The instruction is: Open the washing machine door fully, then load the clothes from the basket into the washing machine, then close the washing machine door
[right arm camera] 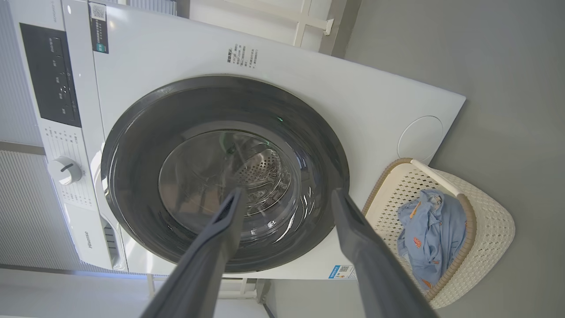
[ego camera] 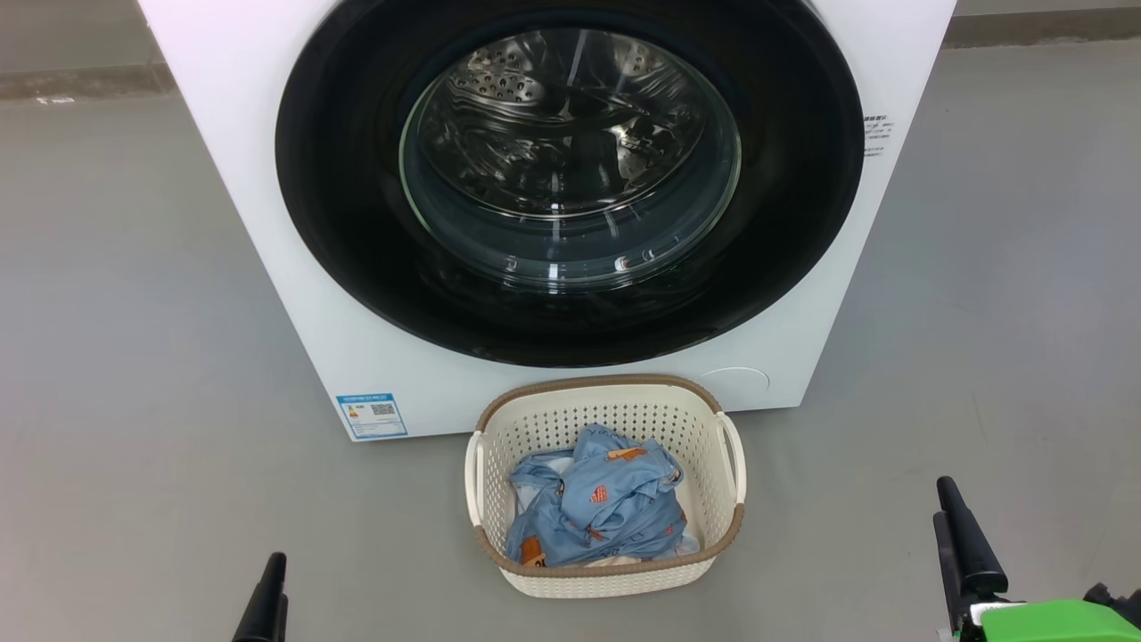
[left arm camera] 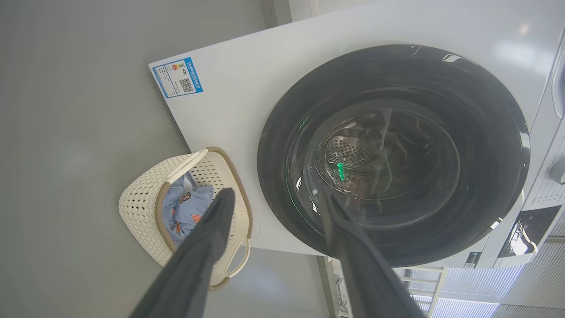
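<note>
The white washing machine (ego camera: 241,187) stands in front of me, and its round black washing machine door (ego camera: 357,232) lies shut flat against it; the steel drum shows through the glass window. On the floor just before it sits the cream basket (ego camera: 597,385), holding the light blue printed clothes (ego camera: 597,508). My left gripper (left arm camera: 276,194) is open and empty, well back from the door, and its fingers (ego camera: 267,596) show low to the basket's left. Low at the basket's right are the fingers (ego camera: 967,544) of my right gripper (right arm camera: 288,193), also open and holding nothing.
Grey floor (ego camera: 134,357) spreads on both sides of the machine and basket. A blue label sticker (ego camera: 373,415) is at the washer's lower left, a round cover (ego camera: 735,379) at its lower right. The control panel with a knob (right arm camera: 64,170) sits above the door.
</note>
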You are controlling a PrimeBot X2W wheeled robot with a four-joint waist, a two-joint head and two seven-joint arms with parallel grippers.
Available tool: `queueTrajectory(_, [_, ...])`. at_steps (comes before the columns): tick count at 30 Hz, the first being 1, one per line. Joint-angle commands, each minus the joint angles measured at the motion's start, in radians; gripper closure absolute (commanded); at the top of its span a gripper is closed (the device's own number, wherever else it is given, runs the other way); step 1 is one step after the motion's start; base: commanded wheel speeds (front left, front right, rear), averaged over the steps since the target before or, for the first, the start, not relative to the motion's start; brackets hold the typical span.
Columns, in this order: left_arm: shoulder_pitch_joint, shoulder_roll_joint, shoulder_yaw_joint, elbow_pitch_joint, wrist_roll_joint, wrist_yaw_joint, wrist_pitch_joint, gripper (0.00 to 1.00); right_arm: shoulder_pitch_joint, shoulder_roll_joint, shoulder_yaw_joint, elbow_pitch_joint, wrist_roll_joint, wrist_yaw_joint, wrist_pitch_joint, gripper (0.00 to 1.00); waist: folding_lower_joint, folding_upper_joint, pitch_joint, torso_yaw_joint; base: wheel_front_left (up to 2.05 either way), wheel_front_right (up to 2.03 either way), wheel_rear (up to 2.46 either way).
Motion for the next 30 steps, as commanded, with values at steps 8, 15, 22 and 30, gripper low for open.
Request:
queueTrajectory(8, [-0.032, 0.017, 0.001, -0.043, 0.138, -0.002, -0.031, 0.00, -0.031, -0.031, 0.032, -0.073, -0.158, 0.001, -0.033, 0.00, -0.0001, -0.0001, 0.000, -0.001, 0.00, 0.00, 0.00])
queueTrajectory(15, [-0.033, 0.025, -0.007, -0.059, 0.270, -0.002, -0.052, 0.00, -0.032, -0.059, 0.062, -0.088, -0.299, 0.001, -0.054, 0.00, -0.0001, -0.0001, 0.001, -0.002, 0.00, 0.00, 0.00])
queueTrajectory(22, [-0.033, 0.029, -0.003, -0.072, 0.386, -0.002, -0.070, 0.00, -0.037, -0.081, 0.090, -0.097, -0.409, 0.001, -0.071, 0.00, -0.0001, -0.0001, 0.002, -0.002, 0.00, 0.00, 0.00])
queueTrajectory(30, [-0.030, 0.028, 0.015, -0.082, 0.527, -0.002, -0.093, 0.00, -0.041, -0.101, 0.112, -0.101, -0.538, 0.001, -0.095, 0.00, -0.0001, -0.0001, 0.001, -0.003, 0.00, 0.00, 0.00])
